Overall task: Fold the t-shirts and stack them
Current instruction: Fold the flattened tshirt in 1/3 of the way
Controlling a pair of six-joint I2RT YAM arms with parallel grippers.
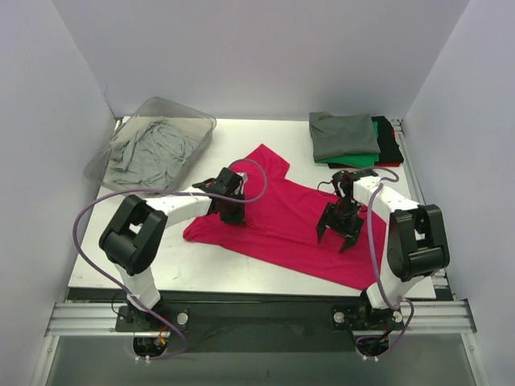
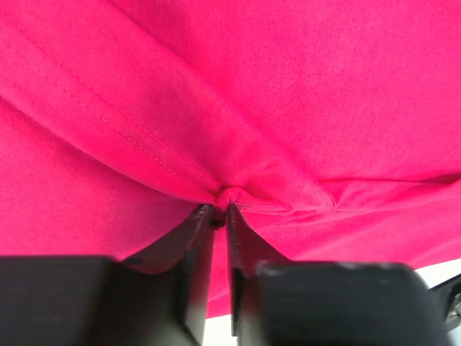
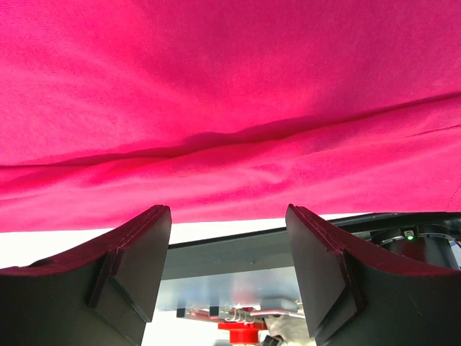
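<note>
The magenta-red t-shirt (image 1: 282, 217) lies spread across the middle of the table. My left gripper (image 1: 232, 212) is shut on a pinch of its cloth near the left side; the left wrist view shows the fold (image 2: 227, 194) caught at the fingertips. My right gripper (image 1: 338, 235) is open and empty, hovering over the shirt's right part; the right wrist view shows the shirt (image 3: 230, 108) beyond its spread fingers (image 3: 140, 252). A stack of folded shirts, dark grey (image 1: 342, 133) on top of green, black and red, sits at the back right.
A clear plastic bin (image 1: 173, 112) at the back left holds crumpled light grey shirts (image 1: 149, 149). White walls close in the table on three sides. The table's front edge (image 1: 241, 281) runs just past the shirt's hem.
</note>
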